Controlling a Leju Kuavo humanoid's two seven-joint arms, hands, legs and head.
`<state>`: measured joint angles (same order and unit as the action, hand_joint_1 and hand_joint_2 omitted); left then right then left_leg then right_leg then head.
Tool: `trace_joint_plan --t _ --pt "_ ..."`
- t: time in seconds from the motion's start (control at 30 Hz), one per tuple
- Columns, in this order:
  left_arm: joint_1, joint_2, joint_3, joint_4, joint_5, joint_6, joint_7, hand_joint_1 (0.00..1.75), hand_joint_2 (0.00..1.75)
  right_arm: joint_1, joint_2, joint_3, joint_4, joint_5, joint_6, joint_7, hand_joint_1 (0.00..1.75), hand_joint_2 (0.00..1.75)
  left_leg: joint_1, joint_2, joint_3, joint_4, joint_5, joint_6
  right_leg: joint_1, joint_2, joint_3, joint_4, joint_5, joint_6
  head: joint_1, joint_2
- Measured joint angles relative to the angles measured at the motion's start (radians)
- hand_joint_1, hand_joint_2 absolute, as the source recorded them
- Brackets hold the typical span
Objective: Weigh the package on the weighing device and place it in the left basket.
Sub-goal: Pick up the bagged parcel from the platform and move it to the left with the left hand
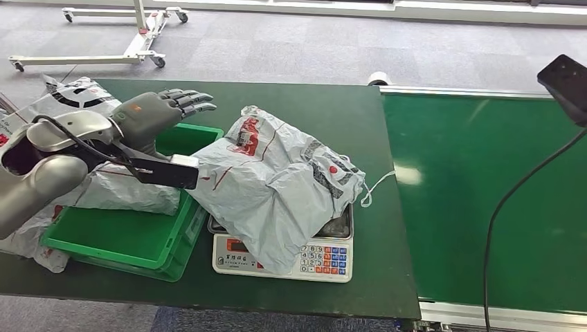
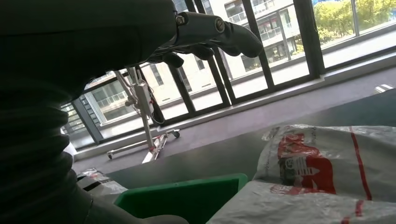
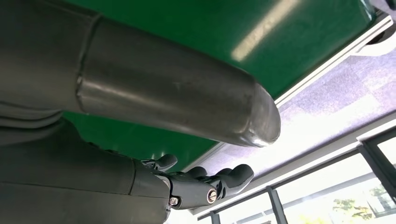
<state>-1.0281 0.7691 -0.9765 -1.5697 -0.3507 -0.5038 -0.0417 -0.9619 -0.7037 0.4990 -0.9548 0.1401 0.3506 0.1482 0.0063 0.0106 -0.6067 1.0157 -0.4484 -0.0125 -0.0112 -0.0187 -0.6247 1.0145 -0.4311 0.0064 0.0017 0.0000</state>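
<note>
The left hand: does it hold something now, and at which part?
Nothing. The left hand is open above the green basket, fingers spread, beside the package that lies on the scale.

We see our right hand [image 3: 196, 184] with its fingers [image 3: 236, 175] held out open and nothing in them, apart from the green belt [image 3: 196, 32]. A thick silver thumb [image 3: 177, 95] crosses in front of the belt. Beside the belt's pale metal edge [image 3: 322, 70] lies grey carpet [image 3: 327, 121], and past the carpet stand dark window frames [image 3: 373, 158].
</note>
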Motion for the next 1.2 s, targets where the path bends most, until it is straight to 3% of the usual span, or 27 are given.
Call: trace_joint_plan --t 0.43,0.63,0.9,1.2 --pt "0.029 -0.042 -0.084 0.061 -0.034 0.040 -0.021 0.00 1.75 -0.020 0.047 0.024 0.050 0.004 -0.001 -0.004 0.00 0.00 0.000 0.000 0.000 0.000 0.000 0.000 0.000 0.000 0.000 0.000 0.000 0.000 0.000 0.000" --pt "0.108 -0.114 -0.109 0.149 -0.089 0.098 -0.062 0.00 1.75 -0.015 0.071 0.037 0.073 0.014 -0.020 -0.009 0.00 0.00 -0.001 0.000 0.000 0.000 0.000 0.000 -0.001 0.000 0.000 0.000 0.000 0.000 0.000 0.000" --pt "0.190 -0.270 -0.131 0.346 -0.191 0.177 -0.134 0.00 1.75 0.057 0.078 0.039 0.081 0.028 -0.060 -0.022 0.00 0.00 -0.001 -0.001 0.000 0.001 0.000 0.001 -0.001 -0.001 0.001 0.000 0.000 0.000 0.000 0.000" --pt "0.220 -0.405 -0.128 0.513 -0.236 0.231 -0.167 0.00 1.75 0.073 0.129 0.039 0.101 0.093 -0.068 -0.020 0.00 0.00 -0.002 -0.002 0.004 0.000 -0.001 0.001 -0.002 -0.002 0.005 0.000 -0.001 0.001 0.000 0.000"
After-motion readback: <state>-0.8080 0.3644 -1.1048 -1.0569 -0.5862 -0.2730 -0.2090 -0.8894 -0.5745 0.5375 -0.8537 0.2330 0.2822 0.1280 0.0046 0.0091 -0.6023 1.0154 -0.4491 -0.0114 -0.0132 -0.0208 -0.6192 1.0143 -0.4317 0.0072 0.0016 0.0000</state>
